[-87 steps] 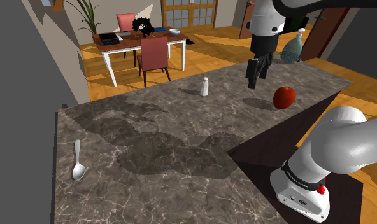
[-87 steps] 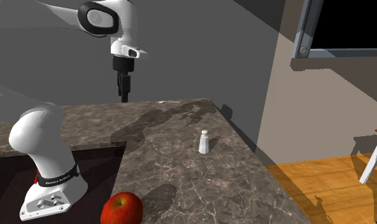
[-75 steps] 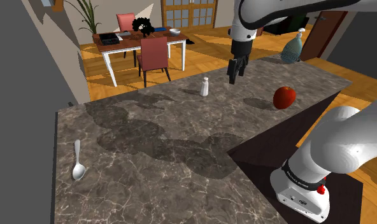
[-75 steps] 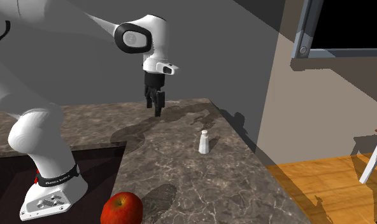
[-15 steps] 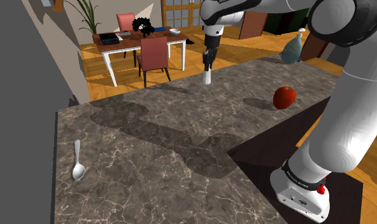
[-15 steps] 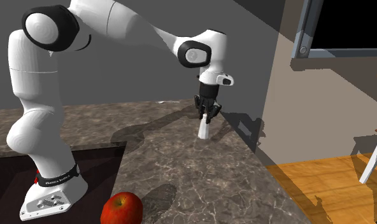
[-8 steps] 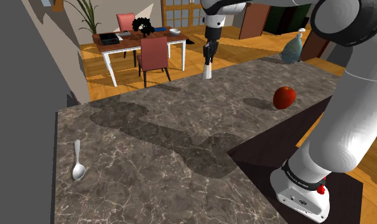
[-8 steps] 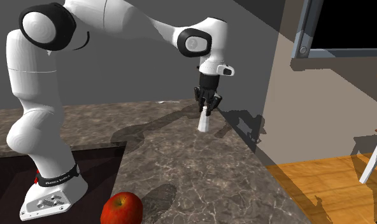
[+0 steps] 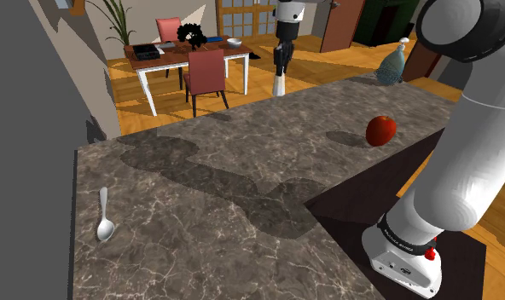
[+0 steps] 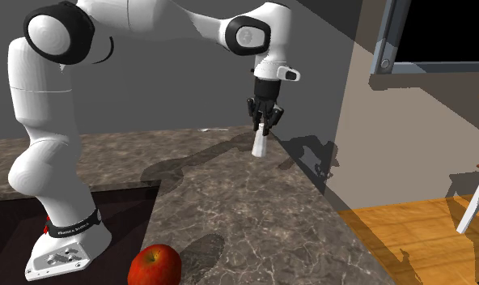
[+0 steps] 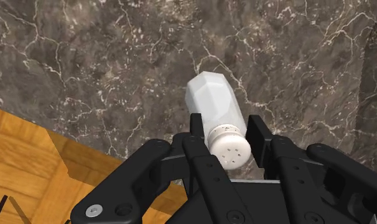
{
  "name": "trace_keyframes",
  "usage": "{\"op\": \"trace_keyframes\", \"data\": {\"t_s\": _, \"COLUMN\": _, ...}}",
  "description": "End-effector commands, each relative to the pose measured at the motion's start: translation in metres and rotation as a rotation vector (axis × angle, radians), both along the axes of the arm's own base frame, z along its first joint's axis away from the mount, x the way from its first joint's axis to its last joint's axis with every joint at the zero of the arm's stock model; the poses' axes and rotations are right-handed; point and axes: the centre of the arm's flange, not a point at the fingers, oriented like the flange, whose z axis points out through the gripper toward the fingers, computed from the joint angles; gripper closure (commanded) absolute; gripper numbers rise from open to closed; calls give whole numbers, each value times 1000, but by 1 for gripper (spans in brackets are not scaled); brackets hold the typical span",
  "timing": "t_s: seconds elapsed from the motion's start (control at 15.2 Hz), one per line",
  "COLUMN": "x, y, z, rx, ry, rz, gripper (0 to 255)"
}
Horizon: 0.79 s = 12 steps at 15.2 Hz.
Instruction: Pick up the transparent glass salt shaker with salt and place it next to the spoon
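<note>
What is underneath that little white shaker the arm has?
Dark marbled countertop, with the shaker hanging clear above it in the gripper. The shaker's own base is hidden.

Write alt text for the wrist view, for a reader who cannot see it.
The black claw is shut on a white salt shaker, clasping it just below its perforated cap, which faces the camera. Beyond the shaker lies a dark marbled countertop, and past the counter's edge a strip of wooden floor shows.

Wht shaker (image 11: 214,100) aloft; spoon (image 9: 104,218) flat, far off
</note>
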Motion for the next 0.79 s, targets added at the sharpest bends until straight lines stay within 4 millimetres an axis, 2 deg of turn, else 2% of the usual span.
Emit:
{"op": "trace_keyframes", "data": {"t_s": 0.0, "x": 0, "y": 0, "z": 11, "rx": 0, "ry": 1, "rz": 0, "gripper": 255}}
{"op": "trace_keyframes", "data": {"t_s": 0.13, "x": 0, "y": 0, "z": 17, "rx": 0, "ry": 1, "rz": 0, "gripper": 255}}
{"op": "trace_keyframes", "data": {"t_s": 0.73, "x": 12, "y": 116, "z": -4, "rx": 0, "ry": 1, "rz": 0, "gripper": 255}}
